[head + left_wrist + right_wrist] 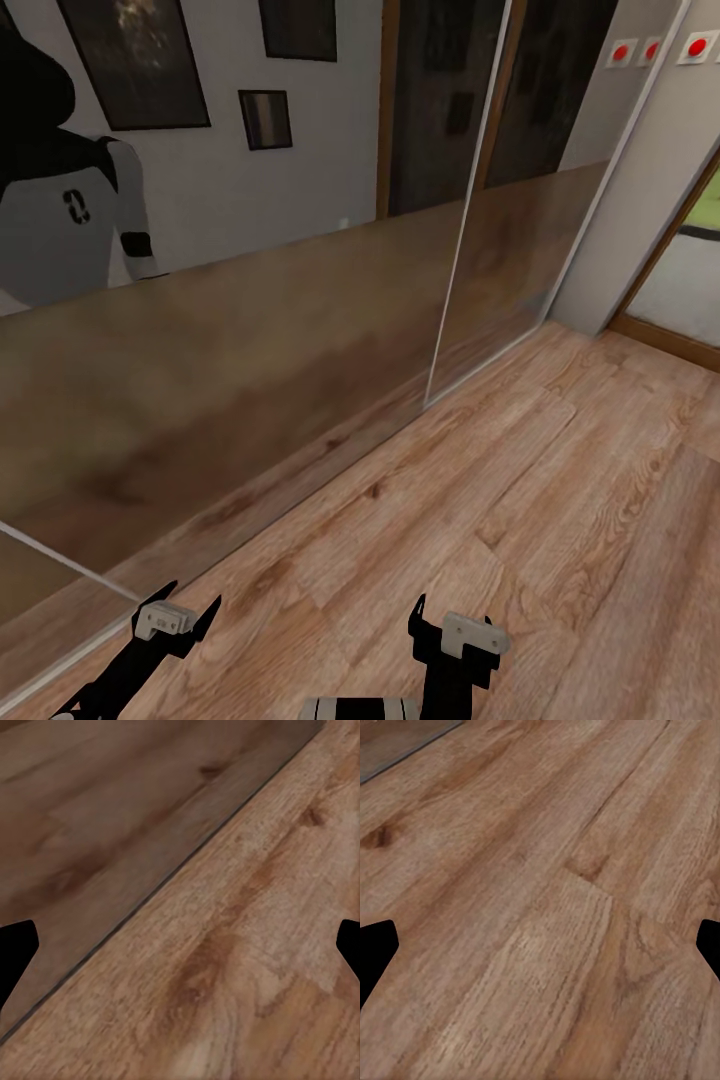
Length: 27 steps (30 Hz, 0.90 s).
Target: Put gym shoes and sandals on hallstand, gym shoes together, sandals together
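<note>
The robot is in the corridor, looking down at the brown wood floor (560, 500). A big mirror wall (250, 340) runs along the side from about 9 o'clock up toward 1 o'clock. In the mirror you can see the robot's own white body (70, 220) and some dark pictures (265, 118) on a wall. At 3 o'clock there is an open doorway (680, 270).

The left gripper (176, 610) sits low at 7 o'clock, close to the bottom edge of the mirror. The right gripper (455, 630) sits low at 6 o'clock. On both, the fingers are spread wide apart and nothing is between them, so both are released. In the 2 wrist views, wood planks lie under each gripper.

The 2 gym shoes, the 2 sandals and the shoe rack are somewhere else in the corridor, outside what these pictures take in. So I think the step right now is to look for them, and none of the 4 shoes seems to be picked up yet.

To do this step well, the robot should turn slowly so the head camera can sweep the floor. It should stay a little away from the mirror so the left arm does not bump it. It should not be fooled by things seen in the mirror. Keeping both grippers wide and low is good, so they are ready once a shoe is found.
</note>
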Motion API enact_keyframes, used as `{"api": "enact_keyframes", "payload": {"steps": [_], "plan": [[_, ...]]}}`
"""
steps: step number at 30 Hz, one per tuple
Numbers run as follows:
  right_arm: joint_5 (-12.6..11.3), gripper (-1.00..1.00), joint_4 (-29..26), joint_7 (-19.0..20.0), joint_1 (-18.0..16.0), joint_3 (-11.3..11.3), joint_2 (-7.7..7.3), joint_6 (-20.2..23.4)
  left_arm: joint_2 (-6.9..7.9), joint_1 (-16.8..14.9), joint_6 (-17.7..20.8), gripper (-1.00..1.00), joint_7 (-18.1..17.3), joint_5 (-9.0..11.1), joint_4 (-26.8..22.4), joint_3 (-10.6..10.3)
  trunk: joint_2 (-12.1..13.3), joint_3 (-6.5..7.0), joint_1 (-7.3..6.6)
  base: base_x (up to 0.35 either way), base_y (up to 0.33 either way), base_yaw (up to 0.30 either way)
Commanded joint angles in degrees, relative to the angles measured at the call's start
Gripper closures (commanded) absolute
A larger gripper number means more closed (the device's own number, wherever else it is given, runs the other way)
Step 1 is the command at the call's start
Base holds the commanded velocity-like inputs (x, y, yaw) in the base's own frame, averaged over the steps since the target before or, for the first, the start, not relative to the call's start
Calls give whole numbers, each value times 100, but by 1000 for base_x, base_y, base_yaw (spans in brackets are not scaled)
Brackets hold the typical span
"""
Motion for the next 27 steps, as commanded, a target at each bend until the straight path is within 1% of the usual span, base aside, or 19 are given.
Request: {"api": "enact_keyframes", "payload": {"steps": [1,27], "plan": [[-30,-100,-5,-28,-6,11,-2,-6,-5,-5,-29,-100,-21,-47,-3,23,-2,-4,-1,30,0,0],[-27,-100,-5,-28,-6,11,-2,-6,-9,-7,-29,-100,-21,-51,-3,23,-2,-3,-1,7,0,-2]]}}
